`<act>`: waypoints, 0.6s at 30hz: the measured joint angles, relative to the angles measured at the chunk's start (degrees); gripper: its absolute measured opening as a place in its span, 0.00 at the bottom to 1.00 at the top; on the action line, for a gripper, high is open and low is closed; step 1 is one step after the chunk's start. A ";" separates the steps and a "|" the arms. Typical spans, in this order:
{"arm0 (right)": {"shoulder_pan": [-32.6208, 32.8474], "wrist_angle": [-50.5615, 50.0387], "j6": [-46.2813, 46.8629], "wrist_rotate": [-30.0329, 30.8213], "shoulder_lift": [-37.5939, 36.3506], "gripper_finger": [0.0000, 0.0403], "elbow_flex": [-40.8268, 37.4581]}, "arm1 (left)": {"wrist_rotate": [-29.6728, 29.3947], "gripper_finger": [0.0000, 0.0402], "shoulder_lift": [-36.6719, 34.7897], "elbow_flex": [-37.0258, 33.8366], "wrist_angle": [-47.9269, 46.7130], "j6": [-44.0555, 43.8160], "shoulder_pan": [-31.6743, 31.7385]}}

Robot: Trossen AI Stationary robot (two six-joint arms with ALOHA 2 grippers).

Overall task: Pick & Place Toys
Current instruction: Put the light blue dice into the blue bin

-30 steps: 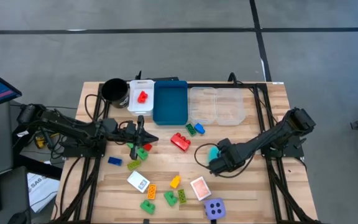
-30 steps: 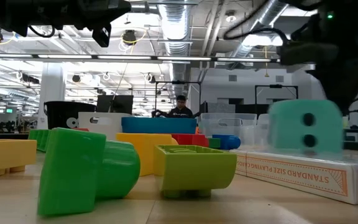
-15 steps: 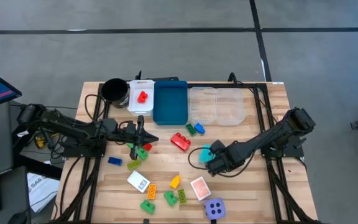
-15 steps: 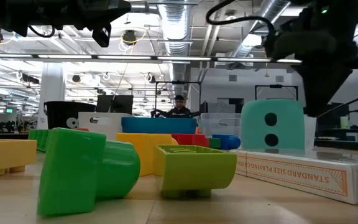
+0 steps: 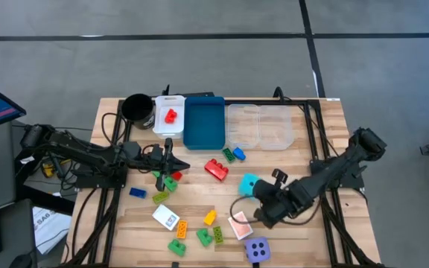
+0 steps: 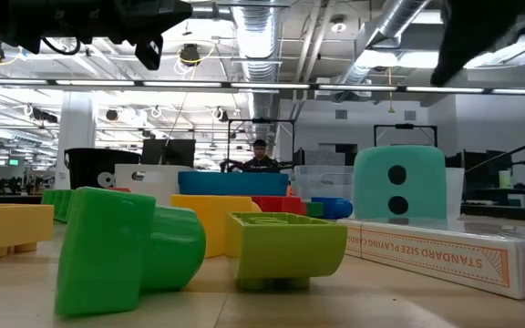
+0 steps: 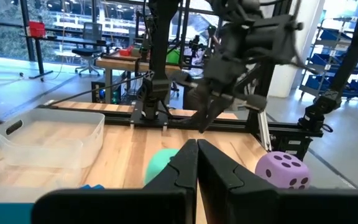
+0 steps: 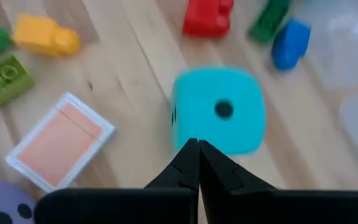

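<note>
The cyan foam die [image 5: 249, 183] sits on the table at middle right, one dot up [image 8: 219, 111]. My right gripper [image 5: 260, 202] is shut and hangs just on the near side of it, slanting down, clear of the die [image 8: 193, 144]. A pink card [image 5: 238, 223] and the purple die [image 5: 257, 249] lie nearer the front edge. The red brick [image 5: 216, 169], the green and blue bricks [image 5: 234, 155] and more bricks [image 5: 199, 231] lie scattered across the middle. My left gripper [image 5: 168, 149] is shut and hovers level at middle left [image 7: 196, 149].
Along the far edge stand a black cup [image 5: 136, 110], a white tray [image 5: 159, 126] with a red brick in it, a blue tray [image 5: 204, 123] and clear trays [image 5: 261, 126]. A white card box [image 5: 165, 217] lies at front left. Bare wood shows at right of the cyan die.
My right gripper, shut throughout, first went with the cyan die a short way toward the table's left. It then rose, drew back toward the near edge and rolled at the wrist. The die now stands alone on the table.
</note>
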 joint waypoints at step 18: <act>1.18 6.49 -0.05 10.30 0.02 0.22 1.79 | 0.11 0.00 0.00 0.00 0.55 -1.73 0.00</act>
